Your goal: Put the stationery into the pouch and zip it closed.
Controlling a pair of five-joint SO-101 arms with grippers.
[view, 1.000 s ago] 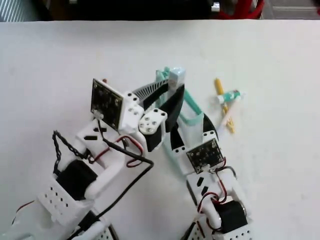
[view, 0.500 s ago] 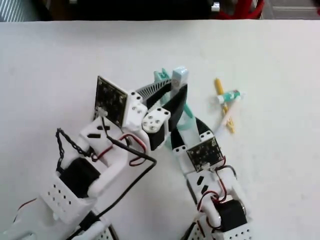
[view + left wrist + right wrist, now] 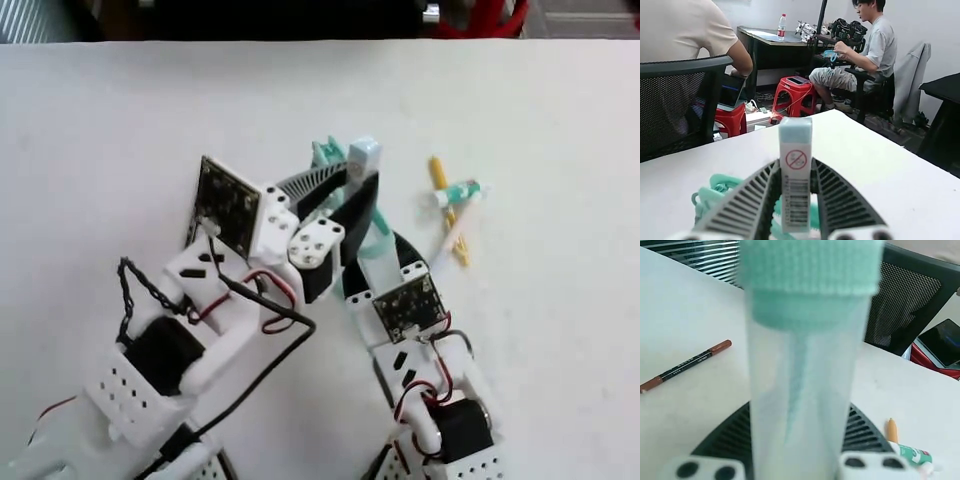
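The small box (image 3: 362,153) is held in the left gripper over the pouch (image 3: 800,390), pens (image 3: 450,205) right of both.

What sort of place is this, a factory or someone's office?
Probably a small robotics lab or shared workroom: a left arm and a right arm sit at a white table, with a mesh chair, red stools and a desk of robot gear behind.

A red prohibition sign above a barcode on the pale block (image 3: 795,175); the brown pencil (image 3: 685,366) bears illegible print
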